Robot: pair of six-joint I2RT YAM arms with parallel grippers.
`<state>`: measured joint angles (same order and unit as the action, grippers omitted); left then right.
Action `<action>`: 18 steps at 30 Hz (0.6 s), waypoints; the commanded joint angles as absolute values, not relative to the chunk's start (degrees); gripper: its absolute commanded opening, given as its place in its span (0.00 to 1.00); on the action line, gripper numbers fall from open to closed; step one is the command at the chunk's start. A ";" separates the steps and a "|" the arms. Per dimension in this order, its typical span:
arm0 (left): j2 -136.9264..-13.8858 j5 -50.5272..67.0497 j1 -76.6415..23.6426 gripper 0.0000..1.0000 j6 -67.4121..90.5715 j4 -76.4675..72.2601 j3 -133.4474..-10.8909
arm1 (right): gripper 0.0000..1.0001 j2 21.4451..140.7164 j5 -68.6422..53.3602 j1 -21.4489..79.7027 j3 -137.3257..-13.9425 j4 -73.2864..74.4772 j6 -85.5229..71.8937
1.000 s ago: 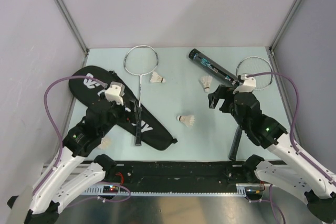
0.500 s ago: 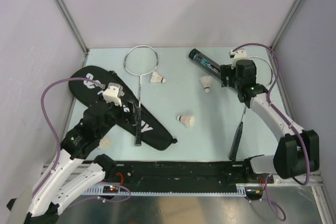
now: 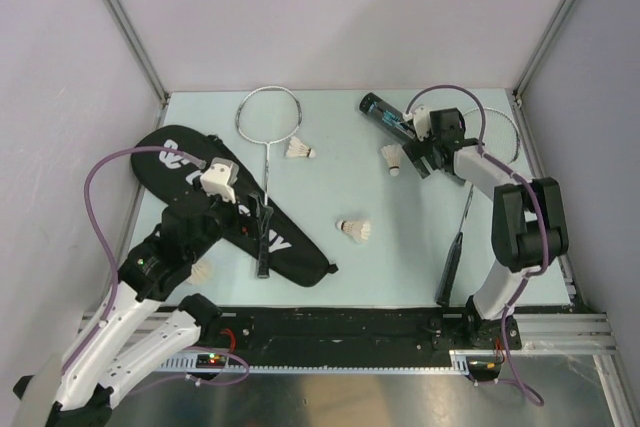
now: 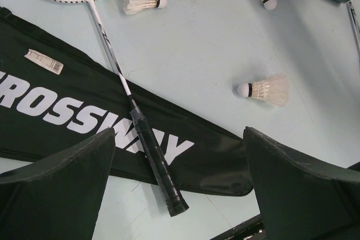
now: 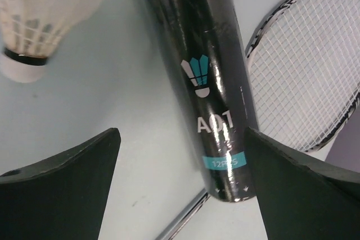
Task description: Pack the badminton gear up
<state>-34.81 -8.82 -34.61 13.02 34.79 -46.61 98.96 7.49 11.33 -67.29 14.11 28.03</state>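
Note:
The black tube [image 3: 383,115] lies at the far right. My right gripper [image 3: 420,155] hovers open over its near end; in the right wrist view the tube [image 5: 197,66] lies between the spread fingers, nearer the right one. One racket [image 3: 467,209] lies under that arm, its head [image 5: 309,71] beside the tube. The other racket [image 3: 267,137] rests with its handle [image 4: 156,164] across the black bag [image 3: 190,187]. My left gripper [image 3: 258,217] is open above that handle. Shuttlecocks lie at the far middle [image 3: 300,149], by the tube [image 3: 393,158], mid-table [image 3: 354,230] and near left [image 3: 203,272].
Metal frame posts [image 3: 125,22] and grey walls close in the table on the left, right and back. The black base rail [image 3: 340,325] runs along the near edge.
My right arm has come down and turned at the far right and now hangs over the tube's end. My left arm has barely moved.

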 commanded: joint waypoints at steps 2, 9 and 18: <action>-35.13 -8.19 -34.70 0.98 12.49 32.61 -46.49 | 0.97 103.77 9.74 10.04 -73.75 15.55 35.31; -34.44 -9.56 -34.75 0.98 12.10 32.50 -46.22 | 0.97 111.07 12.45 9.68 -77.53 14.53 38.53; -34.84 -9.76 -34.70 0.98 11.65 32.19 -45.97 | 0.93 116.05 8.32 7.64 -81.17 15.85 41.44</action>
